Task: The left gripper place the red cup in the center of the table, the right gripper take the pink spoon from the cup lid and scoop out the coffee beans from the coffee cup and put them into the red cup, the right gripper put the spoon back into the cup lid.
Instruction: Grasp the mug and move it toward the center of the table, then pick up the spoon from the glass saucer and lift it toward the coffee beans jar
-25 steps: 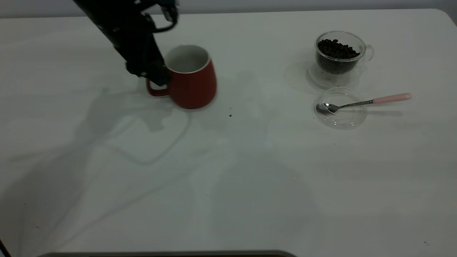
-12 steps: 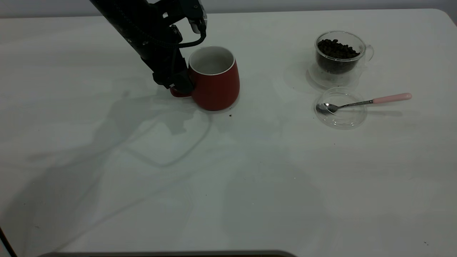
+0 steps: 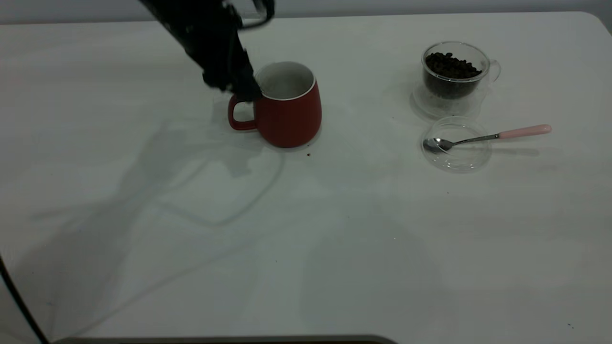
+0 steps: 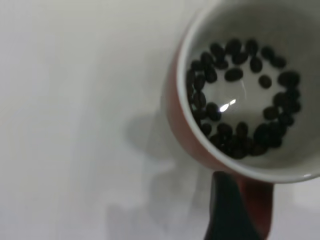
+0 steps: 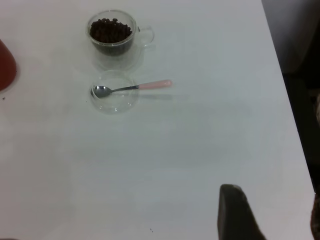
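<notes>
The red cup (image 3: 290,114) stands upright near the table's middle, its handle (image 3: 235,114) towards the left. My left gripper (image 3: 236,86) hovers just above the handle, open and off it. In the left wrist view the cup (image 4: 200,150) holds several coffee beans (image 4: 240,100), and one dark finger (image 4: 227,210) is beside the handle (image 4: 257,207). The pink-handled spoon (image 3: 487,137) lies with its bowl in the clear cup lid (image 3: 456,160). The glass coffee cup (image 3: 452,71) of beans stands behind the lid. My right gripper (image 5: 272,205) is open and parked far from the spoon (image 5: 132,87).
The glass coffee cup (image 5: 112,35) and lid (image 5: 115,102) stand close together at the table's right side. A few dark crumbs (image 3: 308,154) lie by the red cup. The table's right edge (image 5: 285,100) is near the parked right arm.
The left gripper carried the red cup rightward, set it down, then let go of the handle and rose above it. The spoon, lid and coffee cup have not moved.
</notes>
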### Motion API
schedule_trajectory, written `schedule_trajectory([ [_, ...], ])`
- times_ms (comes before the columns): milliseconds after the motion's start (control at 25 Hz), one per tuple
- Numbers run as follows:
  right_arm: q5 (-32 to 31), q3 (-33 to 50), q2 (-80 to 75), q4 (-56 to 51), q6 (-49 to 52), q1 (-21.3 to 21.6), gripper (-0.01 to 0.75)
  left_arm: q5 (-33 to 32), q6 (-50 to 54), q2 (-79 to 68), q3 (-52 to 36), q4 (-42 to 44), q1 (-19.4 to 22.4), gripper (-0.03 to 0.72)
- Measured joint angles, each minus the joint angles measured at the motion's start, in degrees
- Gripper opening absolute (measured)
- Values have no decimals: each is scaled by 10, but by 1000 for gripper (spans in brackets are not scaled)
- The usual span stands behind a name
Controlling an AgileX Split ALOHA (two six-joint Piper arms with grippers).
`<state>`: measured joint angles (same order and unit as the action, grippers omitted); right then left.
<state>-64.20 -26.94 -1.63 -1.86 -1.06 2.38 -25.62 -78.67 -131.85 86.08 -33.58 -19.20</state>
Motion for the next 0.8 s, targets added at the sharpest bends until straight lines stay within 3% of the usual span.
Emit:
schedule_trajectory([
  [320,0,0,0,0,0,0,394,-88,58,94,0,1,2,505],
  [520,0,0,0,0,1,0,394,-146,156,183,-1,2,3,505],
  [800,0,0,0,0,0,0,394,-329,310,321,-1,40,3,505],
])
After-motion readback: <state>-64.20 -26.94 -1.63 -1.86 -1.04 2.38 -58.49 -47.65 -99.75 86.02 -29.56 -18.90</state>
